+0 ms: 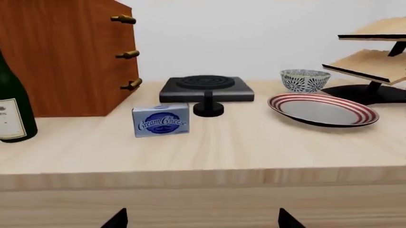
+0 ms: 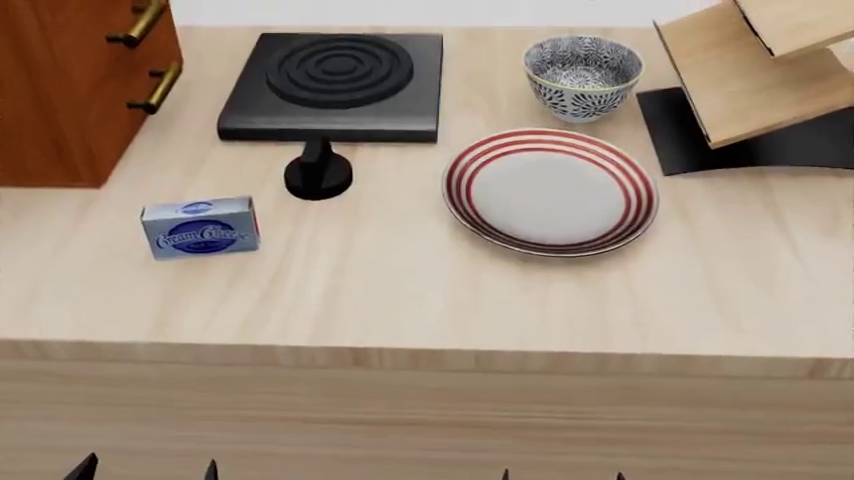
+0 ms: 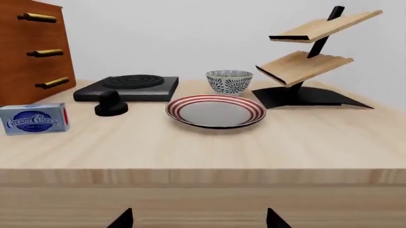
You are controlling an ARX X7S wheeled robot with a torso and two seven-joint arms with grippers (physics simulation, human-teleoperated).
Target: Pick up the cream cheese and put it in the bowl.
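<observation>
Pale wood tabletop (image 2: 400,290) runs under a plain white wall. On it: 1 cream cheese (image 2: 200,228) box near the left front, lying alone; 1 bowl (image 2: 582,76) at the back, just behind 1 red-ringed plate (image 2: 550,190); 1 black burner (image 2: 336,85) with 1 knob (image 2: 318,172); 1 wine bottle (image 1: 13,102); 1 brown cabinet (image 1: 70,52) with 3 brass handles; 1 two-tier wooden rack (image 3: 311,57). Both grippers show only finger tips below the table edge, jaws apart, holding nothing.

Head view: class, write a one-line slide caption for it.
Cream cheese sits left on the wooden table, apart from the patterned bowl behind the red-ringed plate.
</observation>
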